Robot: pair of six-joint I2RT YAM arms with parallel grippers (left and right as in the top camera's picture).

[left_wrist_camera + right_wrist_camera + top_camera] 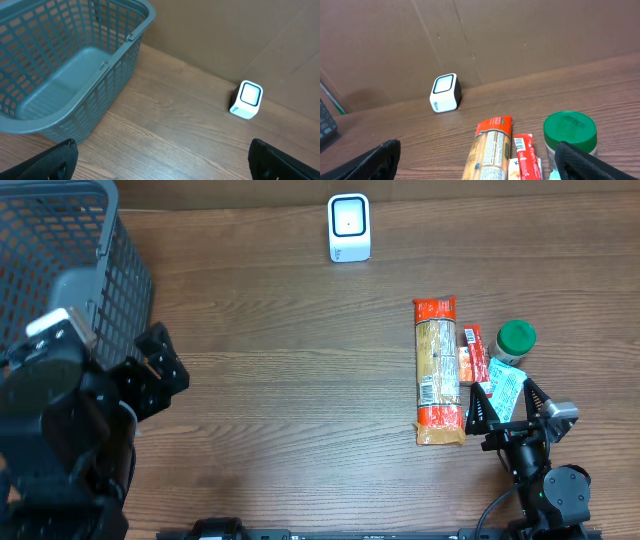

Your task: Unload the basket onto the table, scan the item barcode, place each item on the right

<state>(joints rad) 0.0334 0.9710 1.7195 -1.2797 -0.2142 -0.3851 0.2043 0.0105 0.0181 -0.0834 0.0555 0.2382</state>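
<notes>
Nothing grabbed yet, both claws are spread wide and holding nothing. The left gripper (168, 360) hangs next to the grey basket (60, 250) in the far-left corner of the tabletop (280, 380). The right gripper (510, 408) sits by the near-right edge, right at the pile: long pasta bag (438, 370), small red packet (471, 353), green-lidded jar (516, 340). The white scanner (349, 227) stands mid far edge.

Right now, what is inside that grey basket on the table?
Nothing that shows: the basket has a bare floor in the left wrist view. Part of it runs off the picture's left edge, so that corner cannot be checked.
</notes>
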